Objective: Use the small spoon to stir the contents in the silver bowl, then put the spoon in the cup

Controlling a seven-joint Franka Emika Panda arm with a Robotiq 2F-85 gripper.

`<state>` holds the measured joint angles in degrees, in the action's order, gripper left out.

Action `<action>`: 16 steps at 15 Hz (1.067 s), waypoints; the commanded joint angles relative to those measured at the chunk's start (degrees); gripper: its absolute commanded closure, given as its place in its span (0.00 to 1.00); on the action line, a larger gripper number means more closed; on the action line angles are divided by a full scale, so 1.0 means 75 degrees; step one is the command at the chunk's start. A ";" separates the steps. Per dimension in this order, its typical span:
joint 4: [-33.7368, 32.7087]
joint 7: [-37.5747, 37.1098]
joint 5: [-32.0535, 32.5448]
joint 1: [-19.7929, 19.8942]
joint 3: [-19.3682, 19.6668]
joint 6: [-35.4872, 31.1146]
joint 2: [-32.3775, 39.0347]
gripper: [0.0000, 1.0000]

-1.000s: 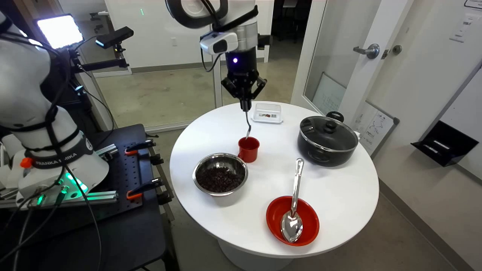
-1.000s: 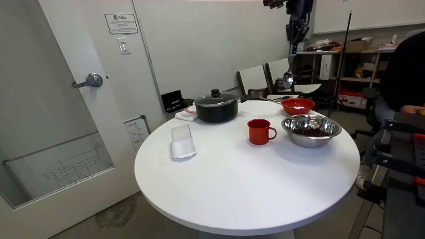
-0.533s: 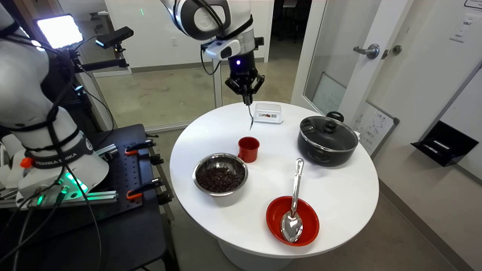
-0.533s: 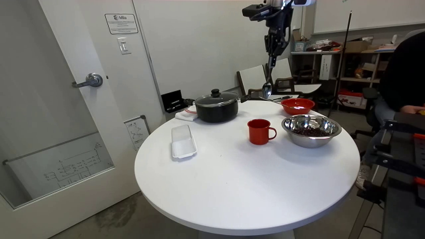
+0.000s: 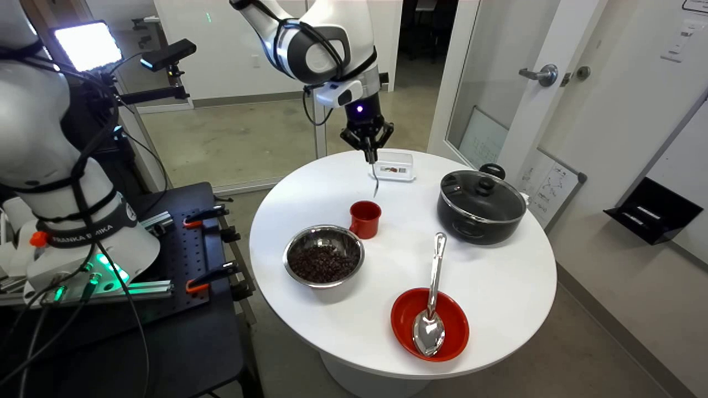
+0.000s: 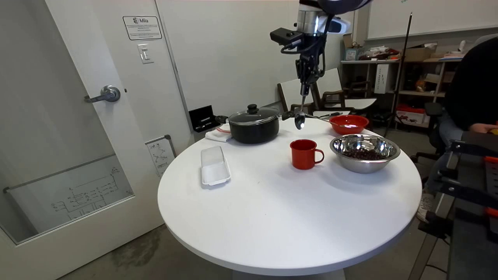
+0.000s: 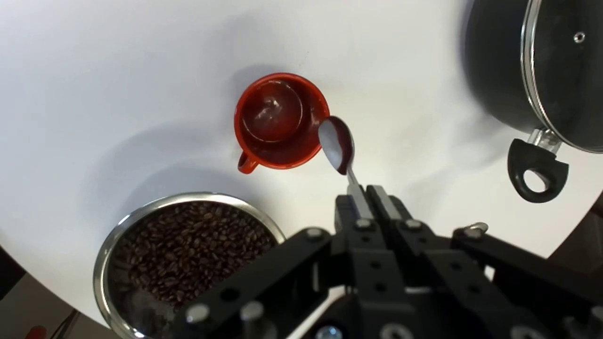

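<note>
The small spoon (image 5: 376, 182) hangs bowl-down from my gripper (image 5: 371, 159), which is shut on its handle. In the wrist view the spoon's shiny bowl (image 7: 337, 143) overlaps the right rim of the red cup (image 7: 278, 117), seen from above. In an exterior view the spoon tip (image 6: 299, 122) is above the upright cup (image 6: 302, 157) and apart from it. Nothing shows inside the cup. Beside the cup's handle stands the silver bowl (image 6: 363, 166), holding dark brown beans. The upper handle is hidden between the fingers (image 7: 360, 205).
A black lidded pot (image 5: 478, 221) stands on the white round table (image 5: 343, 342). A red shallow dish (image 5: 456, 326) holds a long silver spoon (image 5: 428, 331). At the table's far side in an exterior view lies a small white container (image 5: 392, 168).
The gripper, still holding the spoon, has come lower and shifted left in an exterior view, to just above the cup there. The cup, bowl and other objects have stayed put.
</note>
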<state>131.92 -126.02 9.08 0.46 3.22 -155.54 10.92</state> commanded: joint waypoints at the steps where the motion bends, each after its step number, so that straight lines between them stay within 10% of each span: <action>1: -0.0579 -0.0077 0.0063 -0.0272 0.0338 -0.0188 0.0775 0.99; 16: -0.1364 0.0163 -0.0397 -0.0693 0.0628 0.0062 0.2245 0.99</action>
<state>124.48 -125.96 7.67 -3.37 6.41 -155.96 24.26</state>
